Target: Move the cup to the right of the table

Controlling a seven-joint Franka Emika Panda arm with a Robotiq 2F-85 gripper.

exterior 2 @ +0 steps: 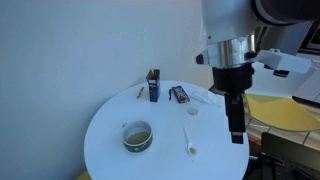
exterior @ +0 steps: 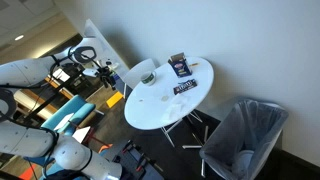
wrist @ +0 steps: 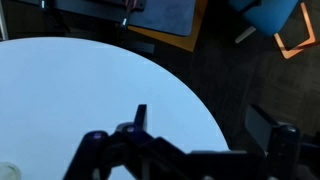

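Note:
The cup (exterior 2: 137, 136) is small, round and white with a dark green band and a pale inside. It stands upright on the round white table (exterior 2: 110, 120), left of the middle in this exterior view. It also shows small in an exterior view (exterior: 148, 78) on the table (exterior: 160, 105). My gripper (exterior 2: 236, 128) hangs past the table's rim, well apart from the cup, and points down. It also shows in an exterior view (exterior: 107, 72). In the wrist view my gripper (wrist: 203, 125) is open and empty over the table's edge (wrist: 90, 90). A pale sliver at the bottom left corner may be the cup.
Two dark blue packets (exterior 2: 153, 85) (exterior 2: 180, 94) sit at the back of the table, one upright and one flat. Two small white bits (exterior 2: 193, 112) (exterior 2: 191, 150) lie near the gripper's side. A grey-lined wastebasket (exterior: 245, 135) stands beside the table. Dark floor lies below the rim.

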